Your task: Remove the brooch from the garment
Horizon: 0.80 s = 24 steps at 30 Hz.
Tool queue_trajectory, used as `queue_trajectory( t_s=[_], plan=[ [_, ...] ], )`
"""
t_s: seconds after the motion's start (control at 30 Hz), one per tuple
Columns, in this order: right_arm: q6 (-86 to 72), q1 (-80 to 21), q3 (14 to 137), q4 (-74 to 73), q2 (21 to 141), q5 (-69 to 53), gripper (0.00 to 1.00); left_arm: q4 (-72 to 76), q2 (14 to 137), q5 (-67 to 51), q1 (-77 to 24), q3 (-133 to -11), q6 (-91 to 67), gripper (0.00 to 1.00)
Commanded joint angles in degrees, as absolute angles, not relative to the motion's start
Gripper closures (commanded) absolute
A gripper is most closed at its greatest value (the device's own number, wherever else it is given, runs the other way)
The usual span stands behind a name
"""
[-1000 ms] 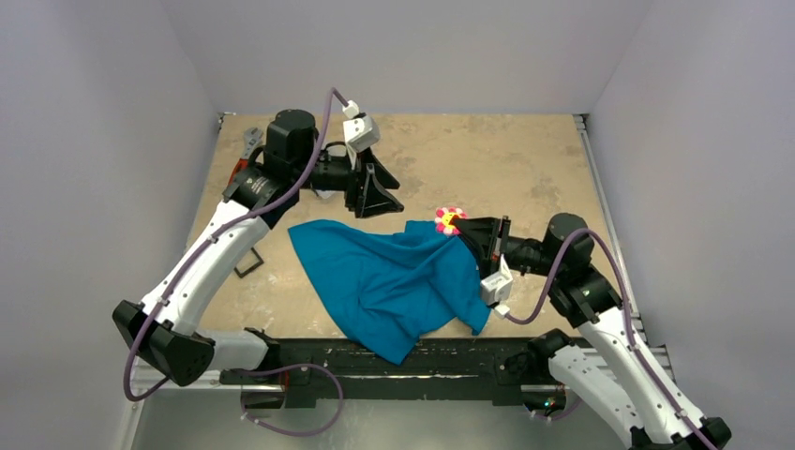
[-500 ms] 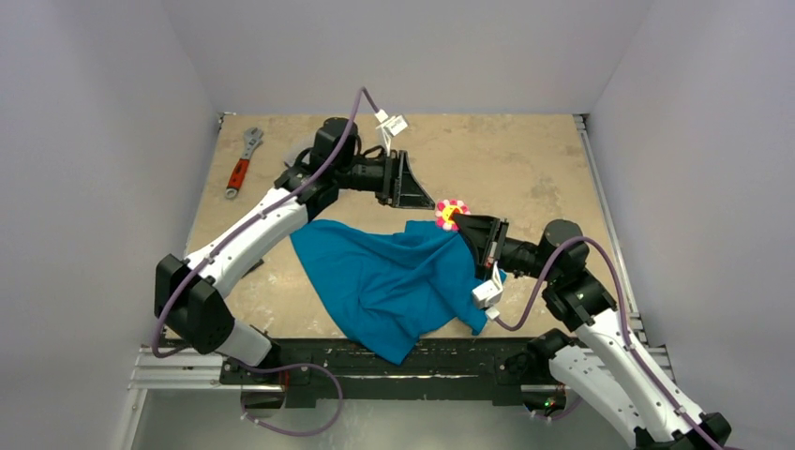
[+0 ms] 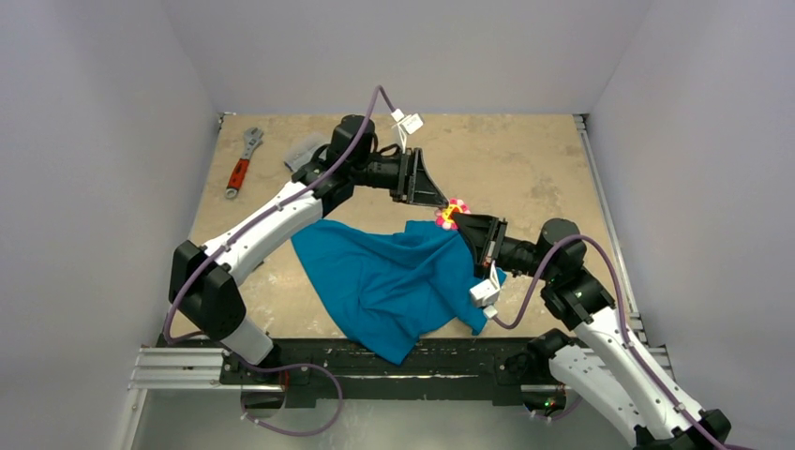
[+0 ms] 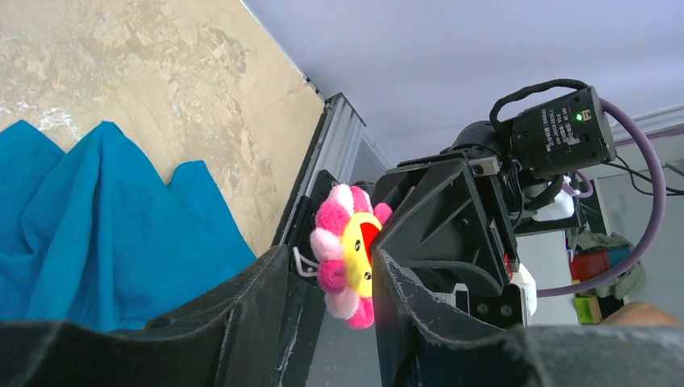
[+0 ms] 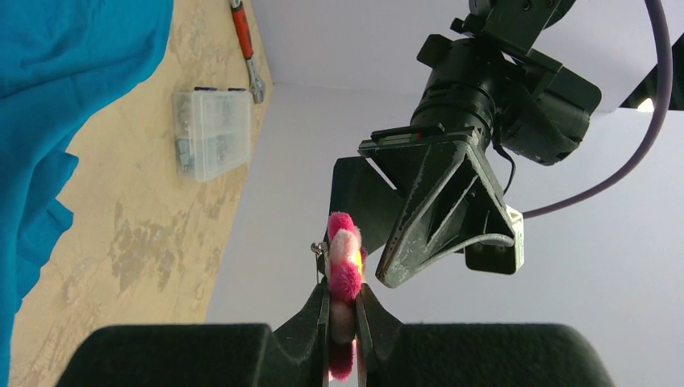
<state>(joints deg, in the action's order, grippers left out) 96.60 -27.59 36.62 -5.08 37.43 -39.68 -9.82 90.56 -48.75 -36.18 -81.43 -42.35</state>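
Garment [image 3: 394,281], teal, lies crumpled on the table [image 3: 525,159] near the front edge, about centre, with one fold peaking toward the far right. The right gripper [image 3: 466,223] sits at that peak, jaws almost together, pinching the brooch [image 3: 452,214] edge-on. The right wrist view shows pink petals squeezed between its fingertips [image 5: 367,318], with a bit of metal pin poking out beside them. The brooch is held up off the table, just past the far edge of the cloth; cannot tell if the pin catches the fabric. The left gripper [image 3: 439,199] points at the brooch from the far side, jaws partly apart, one finger on each side of the flower. In the left wrist view the yellow centre faces the camera, with a clear gap at one finger; the other finger is touching or nearly touching the petals, hard to say which. Farther back on the left, a clear plastic box [image 3: 302,150] sits partly hidden behind the left arm. A red-handled wrench [image 3: 240,161] lies near the far left corner.
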Motion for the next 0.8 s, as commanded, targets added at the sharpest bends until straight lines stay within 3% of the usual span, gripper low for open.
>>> queue_trajectory(
  t_s=[0.0, 0.17, 0.23, 0.3, 0.4, 0.43, 0.53, 0.6, 0.77],
  plan=[
    [98.0, -28.0, 37.0, -3.8, 37.6, -38.9, 1.00, -7.4, 91.1, -49.3, -37.1, -84.4, -42.7, 0.60],
    [97.8, -28.1, 36.6, -3.2, 37.2, -38.6, 1.00, -6.8, 91.9, -50.3, -37.4, -84.9, -43.1, 0.67],
    [97.8, -28.1, 36.6, -3.2, 37.3, -38.2, 1.00, -6.8, 92.0, -50.6, -37.5, -84.9, -43.1, 0.79],
    [97.5, -28.1, 36.6, -3.0, 37.4, -38.0, 1.00, -6.5, 91.8, -51.1, -37.5, -84.7, -43.0, 0.97],
    [96.8, -28.1, 36.6, -2.6, 37.2, -38.2, 0.94, -5.9, 90.9, -51.6, -37.4, -83.9, -42.5, 1.00],
    [96.3, -28.1, 36.6, -2.4, 37.1, -38.3, 0.88, -5.7, 90.5, -51.6, -37.3, -83.5, -42.2, 1.00],
    [96.0, -28.1, 36.4, -2.5, 37.0, -37.9, 0.58, -3.6, 88.3, -51.2, -36.4, -80.7, -41.5, 1.00],
    [96.0, -28.1, 36.1, -2.4, 36.8, -37.2, 0.51, -3.2, 86.8, -50.7, -35.4, -79.5, -40.6, 1.00],
    [95.9, -28.1, 35.4, -2.8, 36.3, -35.3, 0.12, -4.9, 84.3, -51.2, -32.5, -78.2, -36.8, 1.00]
  ],
)
